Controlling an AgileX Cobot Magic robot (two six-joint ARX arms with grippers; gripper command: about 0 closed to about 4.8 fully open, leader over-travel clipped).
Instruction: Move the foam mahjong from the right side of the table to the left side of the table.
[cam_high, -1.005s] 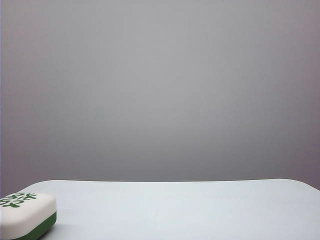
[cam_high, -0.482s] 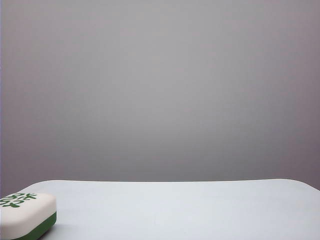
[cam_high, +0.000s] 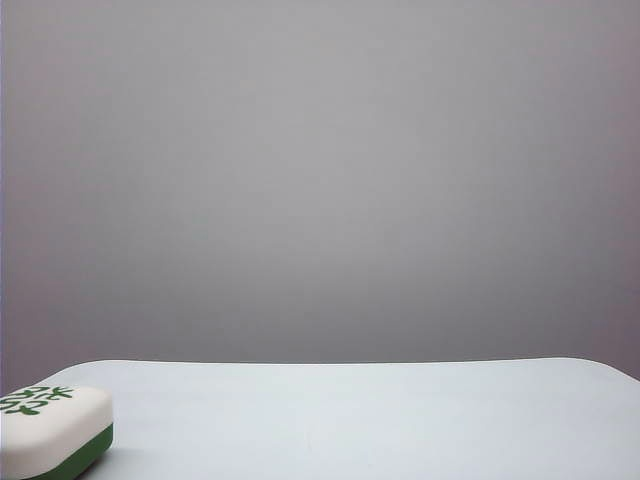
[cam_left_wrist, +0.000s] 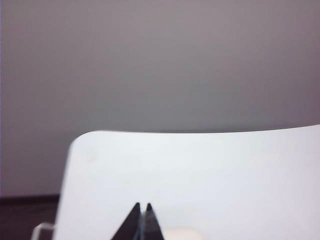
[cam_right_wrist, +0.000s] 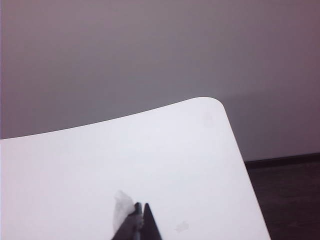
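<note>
the mahjong (cam_high: 52, 428) lies at the worktop's (cam_high: 350, 415) left edge, apparently delivered, with left claw (cam_left_wrist: 141, 209) and right claw (cam_right_wrist: 140, 207) both clenched empty above the worktop.

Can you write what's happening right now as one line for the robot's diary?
foam mahjong: table, left | left gripper: shut, empty | right gripper: shut, empty

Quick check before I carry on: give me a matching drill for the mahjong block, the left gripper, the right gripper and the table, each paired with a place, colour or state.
Things:
1. foam mahjong
2. left gripper
3. right gripper
4. table

Descriptions:
A. plain white, rounded corners
B. shut, a pale block edge just beside its tips
C. lying at the table's left edge, exterior view
D. shut, over bare tabletop near a rounded corner

Pairs: 1-C, 2-B, 3-D, 4-A
</note>
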